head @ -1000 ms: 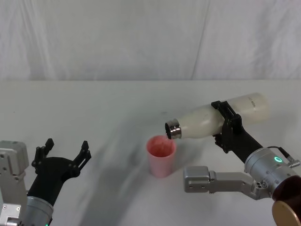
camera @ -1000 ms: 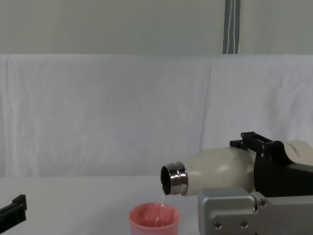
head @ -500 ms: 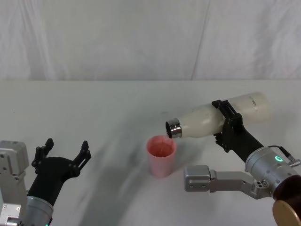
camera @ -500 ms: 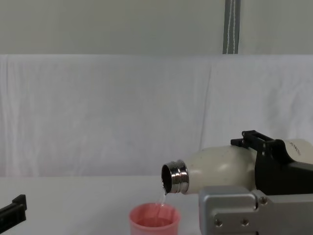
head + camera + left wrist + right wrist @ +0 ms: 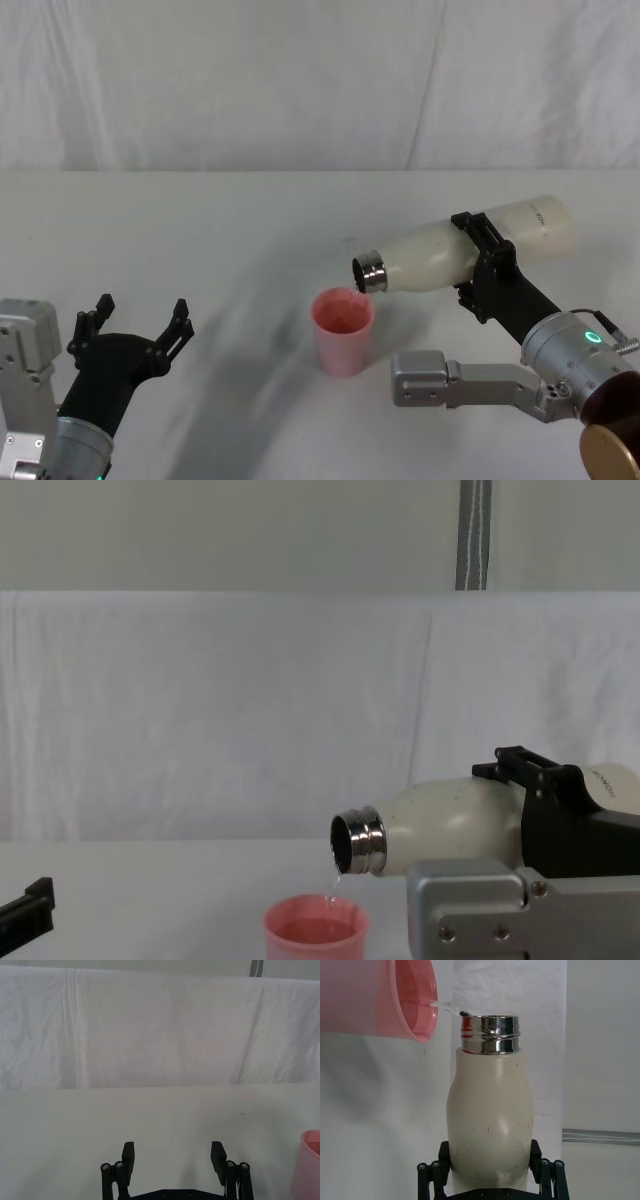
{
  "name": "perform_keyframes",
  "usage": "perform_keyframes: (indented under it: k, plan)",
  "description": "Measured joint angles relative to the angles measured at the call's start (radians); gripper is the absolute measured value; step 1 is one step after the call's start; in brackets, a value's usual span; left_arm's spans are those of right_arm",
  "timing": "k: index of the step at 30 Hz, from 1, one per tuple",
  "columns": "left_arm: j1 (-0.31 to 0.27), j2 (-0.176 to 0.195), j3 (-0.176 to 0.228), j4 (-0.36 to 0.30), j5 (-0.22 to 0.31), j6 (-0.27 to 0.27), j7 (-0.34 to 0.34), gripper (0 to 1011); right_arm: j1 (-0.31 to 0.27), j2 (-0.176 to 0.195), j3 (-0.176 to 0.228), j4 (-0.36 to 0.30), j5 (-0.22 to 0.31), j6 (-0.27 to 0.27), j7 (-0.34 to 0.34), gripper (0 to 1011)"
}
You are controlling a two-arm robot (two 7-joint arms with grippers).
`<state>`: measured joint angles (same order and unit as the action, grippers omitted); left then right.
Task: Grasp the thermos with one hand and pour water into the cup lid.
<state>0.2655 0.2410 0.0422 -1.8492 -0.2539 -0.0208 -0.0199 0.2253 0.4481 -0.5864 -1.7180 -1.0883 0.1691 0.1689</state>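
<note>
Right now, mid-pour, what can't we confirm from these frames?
- Water level in the pink cup: head view is too coarse to show it; chest view sees the cup from the side, base cut by the frame edge.
- Water left in the thermos: opaque walls, dark neck.
- Right gripper pad pressure: the right wrist view shows the pads against the bottle, not how hard they press.
- Left gripper, open: base cut off at the left wrist frame edge.

black pincer (image 5: 478,262), grey wrist block (image 5: 425,379)
</note>
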Motion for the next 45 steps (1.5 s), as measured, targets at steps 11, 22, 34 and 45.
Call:
perform_keyframes:
  k: [11, 22, 34, 45]
  plan:
    - [0.000, 0.000, 0.000, 0.000, 0.000, 0.000, 0.000, 1001, 0.002, -0.001, 0.000, 0.004, 0.001, -0.001, 0.000, 950]
    - [0.000, 0.000, 0.000, 0.000, 0.000, 0.000, 0.000, 1001, 0.000, -0.006, 0.002, 0.005, 0.010, -0.001, -0.002, 950]
    - [0.000, 0.000, 0.000, 0.000, 0.000, 0.000, 0.000, 1001, -0.022, -0.030, 0.039, 0.006, 0.104, -0.045, -0.033, 950]
    - [0.000, 0.000, 0.000, 0.000, 0.000, 0.000, 0.000, 1001, -0.054, -0.067, 0.102, 0.005, 0.281, -0.126, -0.054, 950]
